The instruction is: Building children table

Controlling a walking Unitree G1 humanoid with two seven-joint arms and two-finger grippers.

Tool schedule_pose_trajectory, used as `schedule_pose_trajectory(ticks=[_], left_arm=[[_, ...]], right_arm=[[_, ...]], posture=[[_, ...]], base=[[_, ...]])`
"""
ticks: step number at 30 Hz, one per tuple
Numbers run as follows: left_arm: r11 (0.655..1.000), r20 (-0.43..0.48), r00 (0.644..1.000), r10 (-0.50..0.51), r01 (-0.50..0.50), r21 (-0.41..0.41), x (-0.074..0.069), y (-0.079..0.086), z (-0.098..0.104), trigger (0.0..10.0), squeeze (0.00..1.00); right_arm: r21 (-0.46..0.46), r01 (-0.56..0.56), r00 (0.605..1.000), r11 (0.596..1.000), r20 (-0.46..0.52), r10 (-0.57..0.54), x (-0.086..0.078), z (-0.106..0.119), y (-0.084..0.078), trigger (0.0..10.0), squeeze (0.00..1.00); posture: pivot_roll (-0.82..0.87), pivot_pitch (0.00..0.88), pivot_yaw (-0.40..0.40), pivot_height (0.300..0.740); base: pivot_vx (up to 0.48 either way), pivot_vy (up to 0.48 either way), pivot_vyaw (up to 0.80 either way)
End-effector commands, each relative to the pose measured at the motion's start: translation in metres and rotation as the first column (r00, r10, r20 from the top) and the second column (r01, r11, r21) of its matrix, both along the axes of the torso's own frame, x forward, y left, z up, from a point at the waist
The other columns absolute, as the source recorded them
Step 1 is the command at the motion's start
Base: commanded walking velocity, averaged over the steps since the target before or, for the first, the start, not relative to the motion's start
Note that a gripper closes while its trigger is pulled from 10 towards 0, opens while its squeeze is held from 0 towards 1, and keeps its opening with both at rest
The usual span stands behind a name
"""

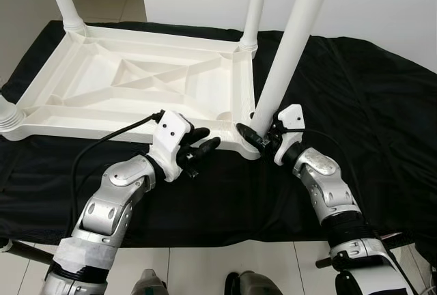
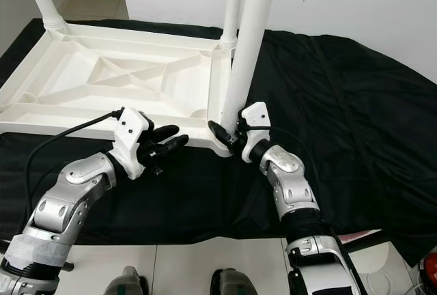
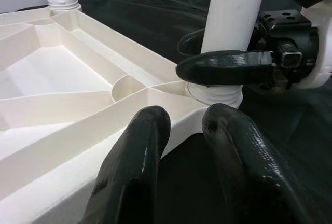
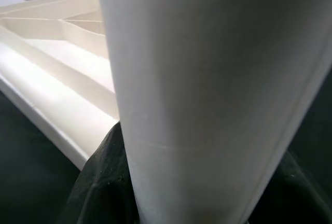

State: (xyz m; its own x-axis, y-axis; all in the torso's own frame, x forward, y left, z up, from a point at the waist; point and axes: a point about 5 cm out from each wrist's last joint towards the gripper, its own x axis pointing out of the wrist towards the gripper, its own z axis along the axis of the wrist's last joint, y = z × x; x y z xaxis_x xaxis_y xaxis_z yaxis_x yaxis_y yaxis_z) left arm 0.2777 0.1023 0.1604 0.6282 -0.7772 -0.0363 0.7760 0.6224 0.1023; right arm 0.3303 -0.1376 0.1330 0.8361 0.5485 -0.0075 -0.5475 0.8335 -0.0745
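- The upturned white children's table (image 1: 136,83) lies across the upper left of the frame on a black cloth (image 1: 355,104). Three legs stand in their corners; their tops are cut off.
- The right claw (image 1: 263,134) pinches the near leg (image 1: 287,49) at its base in the centre; the leg tilts, so I judge straightening it before pressing it home is best.
- The left claw (image 1: 201,150), fingers apart and empty, hovers by the table's near rim; it could steady it.
- The corner socket is hidden.
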Motion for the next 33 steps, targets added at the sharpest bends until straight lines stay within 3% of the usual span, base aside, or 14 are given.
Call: schedule_pose_trajectory(ticks=[1, 6, 8, 10, 11, 19, 25, 26, 27, 28, 30, 31, 32, 33], left_arm=[[1.000, -0.007, 1.000, 0.011, -0.011, 0.004, 0.000, -0.001, -0.001, 10.0, 0.00], [1.000, -0.012, 1.000, -0.004, 0.004, 0.008, 0.000, -0.002, -0.003, 10.0, 0.00], [1.000, -0.013, 1.000, -0.010, 0.010, 0.007, 0.001, -0.005, -0.003, 10.0, 0.00], [1.000, -0.013, 1.000, -0.010, 0.010, 0.007, 0.001, -0.005, -0.003, 10.0, 0.00], [1.000, -0.015, 1.000, -0.018, 0.018, 0.002, 0.001, -0.007, -0.004, 10.0, 0.00], [1.000, -0.016, 0.999, -0.028, 0.028, -0.001, 0.001, -0.009, -0.005, 10.0, 0.00], [1.000, -0.017, 0.999, -0.029, 0.029, -0.004, 0.000, -0.010, -0.005, 10.0, 0.00], [1.000, -0.018, 0.999, -0.029, 0.029, -0.004, 0.000, -0.010, -0.005, 10.0, 0.00], [1.000, -0.018, 0.999, -0.029, 0.029, -0.004, 0.000, -0.010, -0.005, 10.0, 0.00], [1.000, -0.019, 0.999, -0.027, 0.027, -0.004, -0.001, -0.010, -0.006, 10.0, 0.00], [1.000, -0.020, 0.999, -0.025, 0.025, -0.004, -0.001, -0.009, -0.006, 10.0, 0.00], [1.000, -0.021, 1.000, -0.023, 0.023, -0.004, -0.002, -0.009, -0.007, 10.0, 0.00], [1.000, -0.021, 1.000, -0.023, 0.023, -0.004, -0.002, -0.009, -0.007, 10.0, 0.00], [1.000, -0.022, 1.000, -0.021, 0.021, -0.005, -0.002, -0.008, -0.007, 10.0, 0.00]], right_arm=[[-0.050, 0.117, 0.985, 0.992, -0.124, -0.122, -0.004, -0.026, -0.015, 0.0, 0.00], [-0.009, 0.361, 0.921, 0.932, -0.150, -0.358, -0.004, -0.029, -0.024, 0.0, 0.00], [0.007, 0.521, 0.843, 0.853, -0.158, -0.514, -0.008, -0.032, -0.030, 0.0, 0.00], [0.007, 0.521, 0.843, 0.853, -0.158, -0.514, -0.008, -0.032, -0.030, 0.0, 0.00], [0.015, 0.638, 0.759, 0.770, -0.181, -0.625, -0.015, -0.038, -0.032, 0.0, 0.00], [0.027, 0.773, 0.628, 0.634, -0.172, -0.759, -0.026, -0.040, -0.025, 0.0, 0.00], [0.062, 0.795, 0.606, 0.603, -0.135, -0.784, -0.026, -0.032, -0.021, 0.0, 0.00], [0.067, 0.796, 0.605, 0.602, -0.136, -0.785, -0.026, -0.031, -0.022, 2.5, 0.00], [0.067, 0.796, 0.605, 0.602, -0.136, -0.785, -0.026, -0.031, -0.022, 2.5, 0.00], [0.076, 0.790, 0.612, 0.608, -0.135, -0.779, -0.026, -0.029, -0.022, 10.0, 0.00], [0.080, 0.784, 0.621, 0.616, -0.109, -0.776, -0.027, -0.026, -0.022, 10.0, 0.00], [0.089, 0.779, 0.628, 0.621, -0.099, -0.772, -0.027, -0.025, -0.024, 10.0, 0.62], [0.089, 0.779, 0.628, 0.621, -0.099, -0.772, -0.027, -0.025, -0.024, 10.0, 0.62], [0.101, 0.773, 0.634, 0.627, -0.083, -0.769, -0.028, -0.023, -0.026, 10.0, 1.00]], posture=[[0.05, 0.058, -0.028, 0.740], [0.03, 0.053, -0.023, 0.740], [0.03, 0.051, -0.023, 0.740], [0.03, 0.051, -0.023, 0.740], [0.02, 0.048, -0.024, 0.740], [0.01, 0.040, -0.028, 0.740], [0.02, 0.041, -0.034, 0.740], [0.02, 0.040, -0.034, 0.740], [0.02, 0.040, -0.034, 0.740], [0.02, 0.042, -0.037, 0.740], [0.02, 0.044, -0.039, 0.740], [0.03, 0.045, -0.039, 0.740], [0.03, 0.045, -0.039, 0.740], [0.03, 0.046, -0.042, 0.740]], base=[[0.000, 0.000, 0.00], [0.000, 0.000, 0.00], [0.000, 0.000, 0.00], [0.000, 0.000, 0.00], [0.000, 0.000, 0.00], [0.000, 0.000, 0.00], [0.000, 0.000, 0.00], [0.000, 0.000, 0.00], [0.000, 0.000, 0.00], [0.000, 0.000, 0.00], [0.000, 0.000, 0.00], [0.000, 0.000, 0.00], [0.000, 0.000, 0.00], [0.000, 0.000, 0.00]])
